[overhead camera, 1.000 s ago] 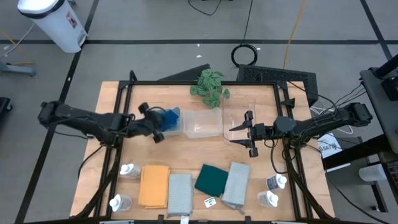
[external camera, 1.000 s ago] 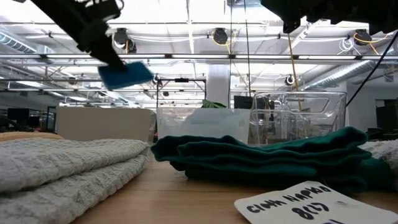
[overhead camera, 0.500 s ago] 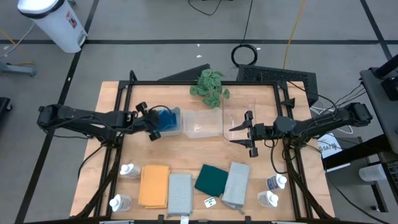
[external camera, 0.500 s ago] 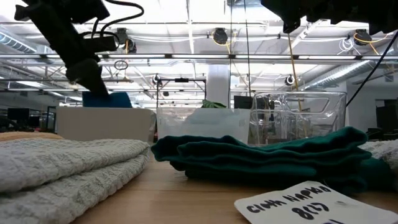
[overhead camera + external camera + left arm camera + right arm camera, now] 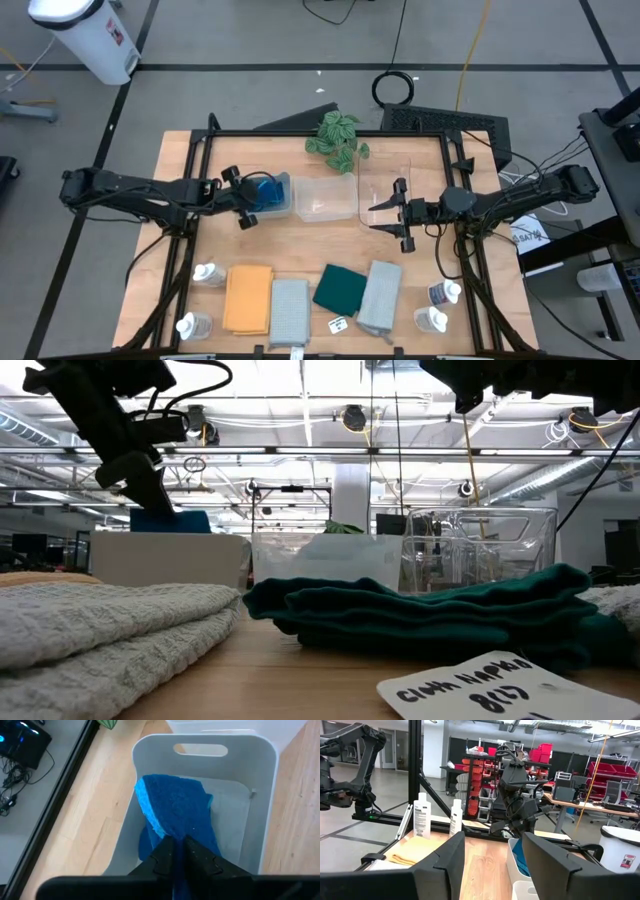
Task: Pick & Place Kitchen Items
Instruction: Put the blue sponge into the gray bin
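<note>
1. Up front on the tabletop (image 5: 300, 245): a row of folded cloths, namely orange cloth (image 5: 247, 298), grey cloth (image 5: 289, 310), dark green cloth (image 5: 341, 287) and grey-blue cloth (image 5: 379, 294), with a small label card (image 5: 338, 324) just beside the green one. Probably lined up like that so each can be grabbed separately.
2. Flanking the cloths, two per side: white squeeze bottles (image 5: 205, 273), all upright and not yet sorted.
3. Farther back on the left: left gripper (image 5: 176, 847) reaching into the white bin (image 5: 260, 795), fingers pinched narrow on the edge of a blue sponge (image 5: 175, 810). Sponge still held up, its top above the bin's rim, over more blue at the bottom. Looks like a drop-off about to finish, with only the letting go left.
4. Same depth on the right: right gripper (image 5: 375, 218) hovering above the right clear bin (image 5: 385, 175), fingers spread wide and holding nothing. Guessing just parked there, waiting its turn.
5. Between the two: middle clear bin (image 5: 325, 197), touching the white one. Hard to tell what, if anything, sits inside.
6. At the far edge: leafy plant (image 5: 335, 135), well clear of the action.
</note>
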